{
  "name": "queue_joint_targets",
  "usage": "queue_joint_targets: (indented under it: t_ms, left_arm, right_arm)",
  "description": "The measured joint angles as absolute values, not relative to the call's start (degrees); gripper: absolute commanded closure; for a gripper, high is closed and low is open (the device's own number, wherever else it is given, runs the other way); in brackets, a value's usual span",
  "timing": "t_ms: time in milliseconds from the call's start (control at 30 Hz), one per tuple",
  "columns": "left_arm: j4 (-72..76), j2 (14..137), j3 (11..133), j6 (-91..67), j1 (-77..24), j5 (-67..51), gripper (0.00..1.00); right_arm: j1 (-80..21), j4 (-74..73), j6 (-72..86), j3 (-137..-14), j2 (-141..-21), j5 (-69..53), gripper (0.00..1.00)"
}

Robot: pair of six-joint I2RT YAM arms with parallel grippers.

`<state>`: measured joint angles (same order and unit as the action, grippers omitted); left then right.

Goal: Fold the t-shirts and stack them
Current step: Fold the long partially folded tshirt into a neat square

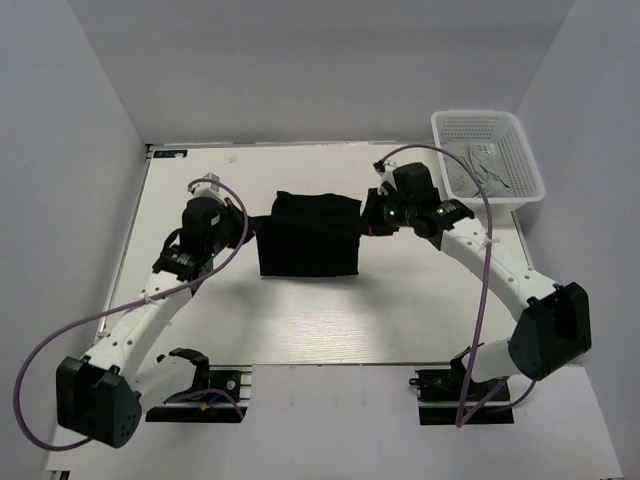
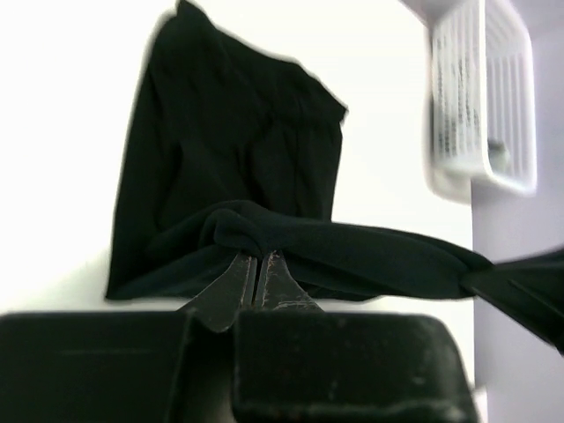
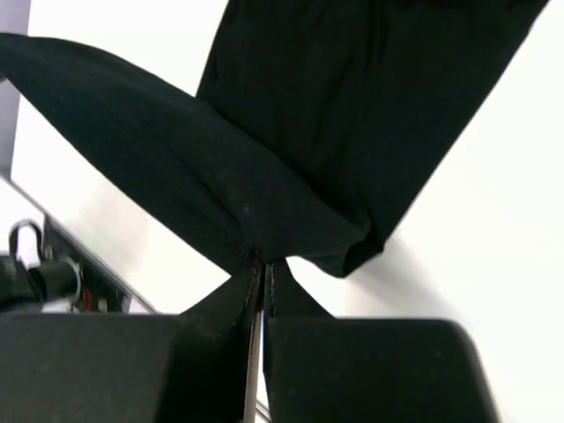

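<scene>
Top external: black shirt (image 1: 308, 235) lies part-folded on the desk (image 1: 300, 330), left of the basket (image 1: 487, 114). Left hand (image 2: 256, 261) and right hand (image 3: 262, 262) each pinch one raised edge. Mid-fold; the next move probably needs both edges carried across together.

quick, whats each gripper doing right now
left gripper: shut on the black t-shirt, pinching a bunched edge.
right gripper: shut on the black t-shirt as well.
</scene>
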<state>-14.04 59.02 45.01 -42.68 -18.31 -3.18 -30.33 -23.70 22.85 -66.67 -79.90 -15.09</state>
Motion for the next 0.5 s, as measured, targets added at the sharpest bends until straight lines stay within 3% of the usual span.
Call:
queue_joint_targets:
  t_ms: [500]
  left_arm:
    - [-6.8, 82.8, 59.5, -38.9, -18.2, 2.4, 1.00]
  right_arm:
    - [-24.4, -23.0, 23.2, -79.7, -96.7, -15.6, 1.00]
